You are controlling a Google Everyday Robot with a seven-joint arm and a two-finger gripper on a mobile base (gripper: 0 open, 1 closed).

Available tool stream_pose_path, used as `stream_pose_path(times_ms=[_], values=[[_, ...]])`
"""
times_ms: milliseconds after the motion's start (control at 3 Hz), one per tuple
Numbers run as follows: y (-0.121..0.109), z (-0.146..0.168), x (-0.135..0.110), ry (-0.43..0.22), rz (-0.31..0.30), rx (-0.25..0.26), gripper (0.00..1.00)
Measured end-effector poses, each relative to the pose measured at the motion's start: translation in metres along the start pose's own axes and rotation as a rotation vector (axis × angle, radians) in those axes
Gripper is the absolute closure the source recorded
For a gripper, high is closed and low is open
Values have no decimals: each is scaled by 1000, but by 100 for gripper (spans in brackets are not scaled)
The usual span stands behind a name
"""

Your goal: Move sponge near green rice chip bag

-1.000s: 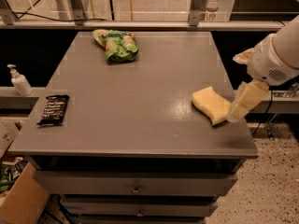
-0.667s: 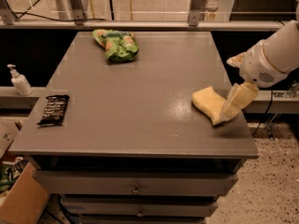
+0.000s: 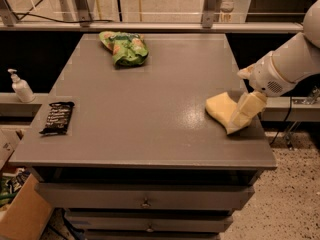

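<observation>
The pale yellow sponge [image 3: 221, 105] lies on the grey table [image 3: 150, 114] near its right edge. My gripper [image 3: 241, 117] reaches in from the right on a white arm and sits at the sponge's right end, overlapping it and hiding that end. The green rice chip bag [image 3: 125, 47] lies at the far side of the table, left of centre, well apart from the sponge.
A flat black snack bar wrapper [image 3: 57, 117] lies near the table's left edge. A white pump bottle [image 3: 20, 86] stands on a ledge to the left of the table. Drawers are below the tabletop and a cardboard box [image 3: 20, 214] sits at lower left.
My gripper has moved left and in toward the sponge, from beside its right end to over it. The sponge and bag have not moved.
</observation>
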State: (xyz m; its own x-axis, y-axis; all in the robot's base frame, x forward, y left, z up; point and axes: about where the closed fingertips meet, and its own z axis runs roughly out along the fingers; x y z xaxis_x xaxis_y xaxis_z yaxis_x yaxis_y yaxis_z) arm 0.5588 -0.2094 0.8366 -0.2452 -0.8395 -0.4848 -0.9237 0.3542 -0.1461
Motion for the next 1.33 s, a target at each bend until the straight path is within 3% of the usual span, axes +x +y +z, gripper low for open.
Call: stream_pose_path(times_ms=[333, 1333], values=[[1, 4, 1, 2, 15, -18, 17], [-8, -1, -17, -18, 26, -33, 87]])
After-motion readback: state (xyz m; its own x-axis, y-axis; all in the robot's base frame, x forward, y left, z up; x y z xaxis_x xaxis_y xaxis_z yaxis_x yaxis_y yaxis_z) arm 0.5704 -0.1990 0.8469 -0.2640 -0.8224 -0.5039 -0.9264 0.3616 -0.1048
